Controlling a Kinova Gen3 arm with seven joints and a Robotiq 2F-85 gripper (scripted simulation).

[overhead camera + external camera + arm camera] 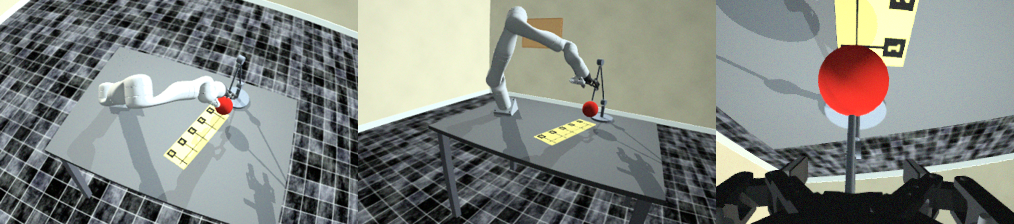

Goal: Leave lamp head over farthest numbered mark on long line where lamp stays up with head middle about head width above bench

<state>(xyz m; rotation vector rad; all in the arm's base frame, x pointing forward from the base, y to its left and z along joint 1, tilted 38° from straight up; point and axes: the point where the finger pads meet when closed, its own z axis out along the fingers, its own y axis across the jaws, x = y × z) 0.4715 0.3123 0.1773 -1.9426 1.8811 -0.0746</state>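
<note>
- Claw [852,183]: spread wide, grasping nothing; lamp rod [852,149] passes between the fingers.
- Lamp head [224,105]: red ball above mark 1 [893,47] of the yellow strip [196,136].
- Lamp base [243,99]: on the table [109,145], beside the strip's near end.

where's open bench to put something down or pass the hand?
Bare stretches: between the arm's base and the yellow strip, and from the strip out to the far bench edge. Crowded: strip's near end, where red head, lamp base and open hand cluster.
</note>
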